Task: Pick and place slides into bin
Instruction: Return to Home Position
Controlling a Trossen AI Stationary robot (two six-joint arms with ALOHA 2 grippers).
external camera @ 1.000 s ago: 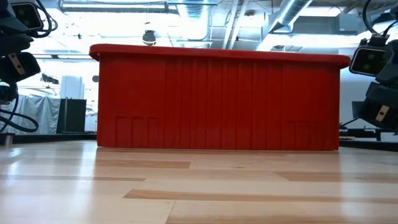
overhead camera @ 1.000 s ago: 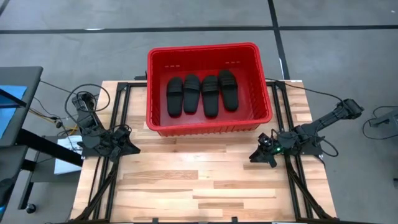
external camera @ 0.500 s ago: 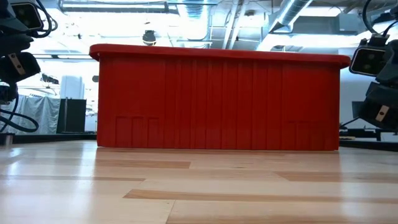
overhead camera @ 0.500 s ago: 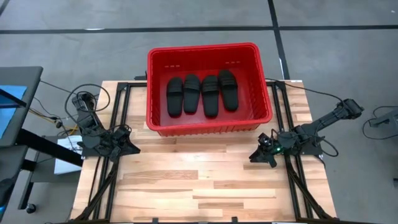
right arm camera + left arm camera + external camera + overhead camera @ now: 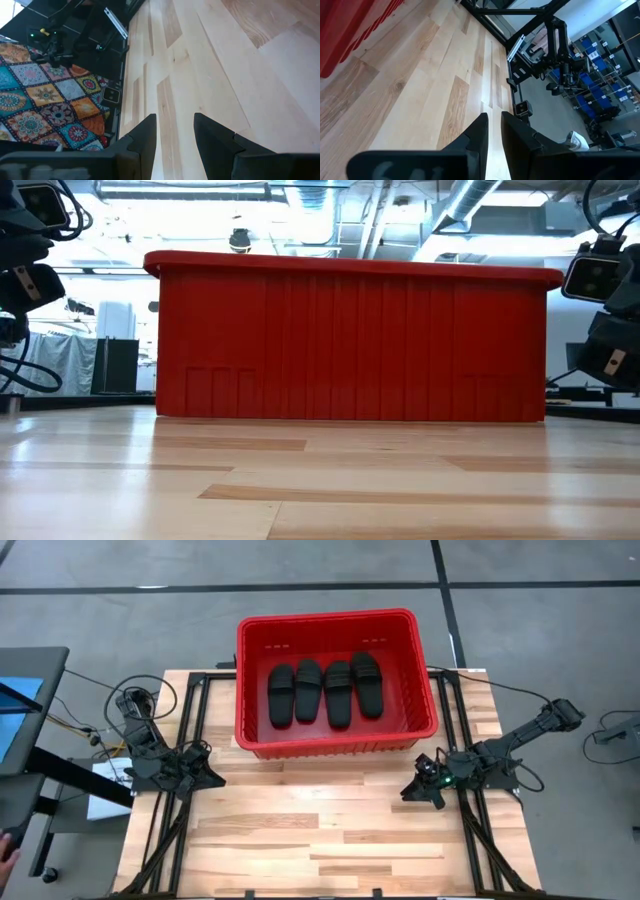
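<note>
right, looking down on a pale plank surface [image 5: 300, 840] w/ black frame rails [image 5: 185, 740] along both sides. carries the red bin [image 5: 325, 614] at its far middle; from the low cam shows as a ribbed red wall across the centre, standing flat on the wood. holds all 4 black slides [image 5: 308, 690] on its bottom, laid side by side in one row, lengthwise toward the far wall, neighbours touching or nearly so, nearer the left wall than the right. flanked by both arms [image 5: 520, 735], folded low at the surface's sides. got left tool [image 5: 213, 780] near the bin's near-left corner, apart from it, fingers [image 5: 479, 131] a narrow slit apart, nothing btwn. got right tool [image 5: 410, 793] near the near-right corner, also clear of the bin, fingers [image 5: 145, 135] a bit wider, gripping nothing.
</note>
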